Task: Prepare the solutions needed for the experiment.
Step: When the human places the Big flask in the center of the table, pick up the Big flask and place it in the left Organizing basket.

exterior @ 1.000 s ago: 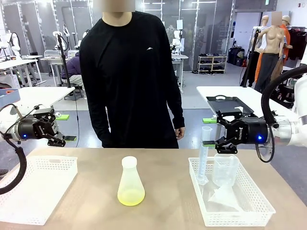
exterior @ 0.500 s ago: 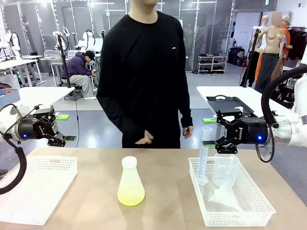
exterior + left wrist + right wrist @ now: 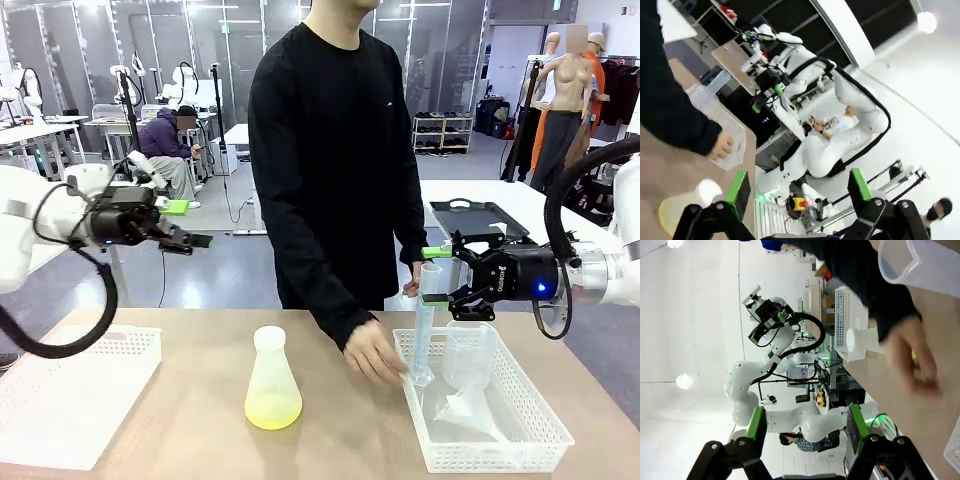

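Note:
The solutions show as a shallow yellow layer at the bottom of a translucent conical flask standing at the table's middle. In the left wrist view the flask lies low at the left; the right wrist view shows its white neck. My left gripper hangs open, high above the table's left side, with nothing between its pads. Over the right basket's far edge my right gripper is open and empty, pads apart. The person's hand reaches down to the right basket, beside the graduated cylinder.
The white right basket holds the tall cylinder, a clear beaker and a funnel-like piece. An empty white basket sits at the table's left. The person stands at the far edge, leaning in over the middle right.
My left arm has risen and swung inward to the right. The person has stepped right and reached one hand down to the right basket. My right gripper has stayed put.

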You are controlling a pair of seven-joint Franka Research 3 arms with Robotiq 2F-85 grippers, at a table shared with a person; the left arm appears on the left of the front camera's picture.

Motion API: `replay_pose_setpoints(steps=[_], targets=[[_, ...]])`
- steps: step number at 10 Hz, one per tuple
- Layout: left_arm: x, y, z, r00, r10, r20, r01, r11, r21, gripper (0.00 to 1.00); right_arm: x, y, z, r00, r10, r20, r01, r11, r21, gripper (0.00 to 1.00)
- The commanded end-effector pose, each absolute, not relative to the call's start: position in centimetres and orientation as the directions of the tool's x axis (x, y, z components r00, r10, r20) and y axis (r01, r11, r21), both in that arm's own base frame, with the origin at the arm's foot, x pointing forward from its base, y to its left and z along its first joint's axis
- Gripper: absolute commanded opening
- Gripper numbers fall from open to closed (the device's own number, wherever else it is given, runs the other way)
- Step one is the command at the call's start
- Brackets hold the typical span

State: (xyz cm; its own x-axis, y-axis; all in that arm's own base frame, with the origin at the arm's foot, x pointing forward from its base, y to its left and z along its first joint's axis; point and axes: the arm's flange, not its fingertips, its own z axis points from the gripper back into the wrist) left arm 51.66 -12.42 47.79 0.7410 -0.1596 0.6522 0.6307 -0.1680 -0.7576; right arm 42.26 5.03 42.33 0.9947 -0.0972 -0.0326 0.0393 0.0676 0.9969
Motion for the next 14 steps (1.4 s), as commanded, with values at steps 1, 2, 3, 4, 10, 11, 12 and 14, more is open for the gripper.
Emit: replay_pose_setpoints(steps=[1,2,3,4,10,11,12,14], targets=[[53.6,-14.0,46.4,0.627,-0.184,0.757,0.72,-0.234,-0.654,1.0,42.2,4.9,42.4,0.995,-0.092,-0.029,0.035,0.061,0.998,0.81],[54.2,-15.1,45.8,0.603,-0.206,0.771,0.731,-0.244,-0.637,1.0,42.2,4.9,42.4,0.995,-0.092,-0.029,0.035,0.061,0.998,0.81],[54.9,-15.8,45.2,0.567,-0.218,0.794,0.759,-0.237,-0.606,1.0,42.2,4.9,42.4,0.995,-0.092,-0.029,0.035,0.061,0.998,0.81],[52.7,-15.4,47.1,0.645,-0.184,0.742,0.707,-0.226,-0.671,1.0,42.2,4.9,42.4,0.995,-0.092,-0.029,0.035,0.061,0.998,0.81],[55.2,-16.5,46.0,0.442,-0.146,0.885,0.855,-0.231,-0.465,1.0,42.2,4.9,42.4,0.995,-0.092,-0.029,0.035,0.061,0.998,0.81],[56.7,-16.9,44.8,0.358,-0.096,0.929,0.876,-0.311,-0.369,1.0,42.2,4.9,42.4,0.995,-0.092,-0.029,0.035,0.061,0.998,0.81],[57.8,-17.4,43.9,0.339,-0.047,0.939,0.884,-0.326,-0.336,1.0,42.2,4.9,42.4,0.995,-0.092,-0.029,0.035,0.061,0.998,0.81],[60.1,-19.4,42.6,0.292,-0.055,0.955,0.884,-0.366,-0.292,1.0,42.2,4.9,42.4,0.995,-0.092,-0.029,0.035,0.061,0.998,0.81]])
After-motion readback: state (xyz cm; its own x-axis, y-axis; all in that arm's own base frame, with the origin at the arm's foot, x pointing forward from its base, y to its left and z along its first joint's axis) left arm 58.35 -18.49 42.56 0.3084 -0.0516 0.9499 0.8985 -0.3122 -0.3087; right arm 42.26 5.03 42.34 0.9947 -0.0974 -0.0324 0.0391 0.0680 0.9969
